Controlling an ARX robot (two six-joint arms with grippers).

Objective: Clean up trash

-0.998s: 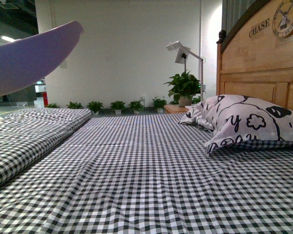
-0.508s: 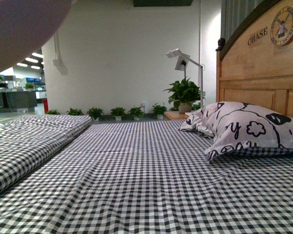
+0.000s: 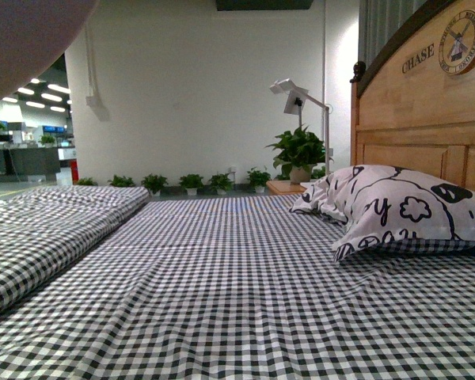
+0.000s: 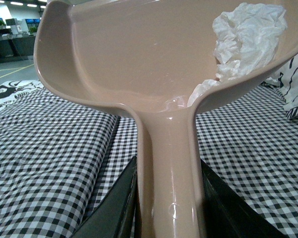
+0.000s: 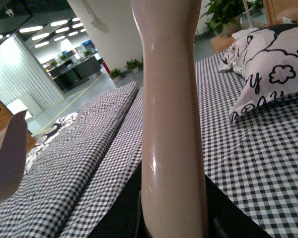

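In the left wrist view a crumpled wad of white tissue, the trash (image 4: 243, 42), lies inside the pinkish-beige dustpan (image 4: 139, 54), against its side wall. My left gripper (image 4: 168, 198) is shut on the dustpan's handle and holds it above the checked bed. A corner of the dustpan (image 3: 24, 39) shows at the upper left of the front view. In the right wrist view my right gripper (image 5: 173, 208) is shut on the beige brush handle (image 5: 171, 99), which stands upright; the brush head is out of view. The dustpan's edge (image 5: 7, 158) shows there too.
The bed's black-and-white checked sheet (image 3: 245, 285) fills the foreground, with a folded checked quilt (image 3: 39, 222) at the left. A black-and-white patterned pillow (image 3: 404, 206) lies against the wooden headboard (image 3: 427, 103) at the right. A potted plant (image 3: 299, 150) and lamp stand behind.
The dustpan has risen and moved left in the front view; only a corner remains at the top left. The view tilted slightly between one second and half a second ago.
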